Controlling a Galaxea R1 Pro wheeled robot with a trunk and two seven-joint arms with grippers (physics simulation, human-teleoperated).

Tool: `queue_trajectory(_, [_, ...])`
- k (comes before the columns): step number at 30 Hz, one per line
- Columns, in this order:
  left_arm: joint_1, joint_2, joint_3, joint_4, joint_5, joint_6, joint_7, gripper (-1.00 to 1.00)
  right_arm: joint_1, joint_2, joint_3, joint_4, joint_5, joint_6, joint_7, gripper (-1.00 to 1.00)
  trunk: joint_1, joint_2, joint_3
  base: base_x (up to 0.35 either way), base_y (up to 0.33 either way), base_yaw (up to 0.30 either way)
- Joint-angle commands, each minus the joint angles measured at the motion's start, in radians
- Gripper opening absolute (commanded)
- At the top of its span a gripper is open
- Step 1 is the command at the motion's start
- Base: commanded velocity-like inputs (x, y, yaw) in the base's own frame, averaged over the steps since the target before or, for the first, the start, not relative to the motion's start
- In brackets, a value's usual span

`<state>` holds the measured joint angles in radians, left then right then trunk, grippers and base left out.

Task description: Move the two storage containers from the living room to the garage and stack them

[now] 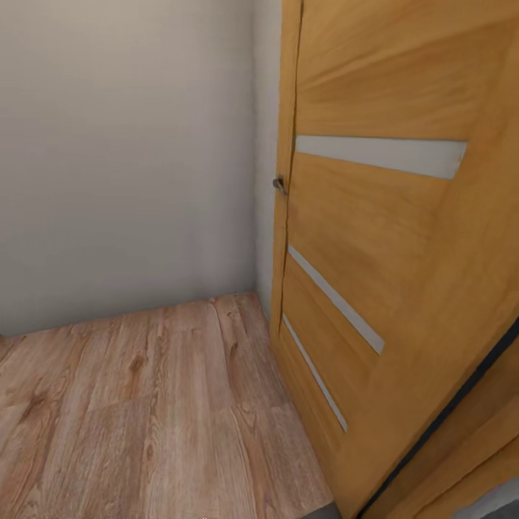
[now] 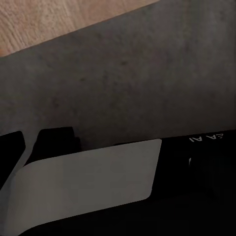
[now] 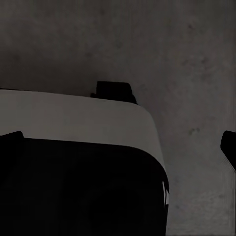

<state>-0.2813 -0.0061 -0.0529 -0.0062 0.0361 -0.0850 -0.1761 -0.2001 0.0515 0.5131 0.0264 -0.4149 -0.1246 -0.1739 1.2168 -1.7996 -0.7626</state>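
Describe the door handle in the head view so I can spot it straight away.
Start from the big orange-brown wooden door with pale horizontal strips, standing at the right of the plain white wall. Follow its left edge, beside the wall corner, to about mid-height. The handle is the small dark metallic knob there, the only dark piece on that edge.

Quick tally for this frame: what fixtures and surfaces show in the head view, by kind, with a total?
Wooden door: 1
Door knob: 1
Pale glass strips in the door: 3
Plain wall: 1
Wood-plank floor: 1
Total: 7
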Motion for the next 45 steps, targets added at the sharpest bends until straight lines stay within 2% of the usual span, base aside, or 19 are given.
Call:
queue_trajectory(1, [-0.001,0.000,-0.005,0.002,0.004,-0.004,-0.002,1.00,-0.001,0.001,0.008,0.003,-0.008,-0.006,-0.001,1.00,0.000,0.000,-0.001,0.006,0.000,0.265])
queue_trajectory(15, [-0.001,-0.001,-0.005,0.002,0.004,-0.005,-0.002,1.00,-0.001,0.001,0.008,0.003,-0.008,-0.006,-0.001,1.00,0.000,0.000,-0.001,0.001,0.000,0.256])
queue_trajectory(33, [-0.001,0.001,-0.005,0.002,0.004,-0.005,-0.002,1.00,-0.001,0.002,0.008,0.003,-0.009,-0.005,-0.001,1.00,0.000,0.000,-0.001,0.233,0.000,0.018])
queue_trajectory(45, [-0.001,0.000,-0.005,0.002,0.004,-0.006,-0.002,1.00,-0.001,0.002,0.008,0.003,-0.006,-0.006,-0.001,1.00,0.000,0.000,-0.001,0.011,0.000,0.239])
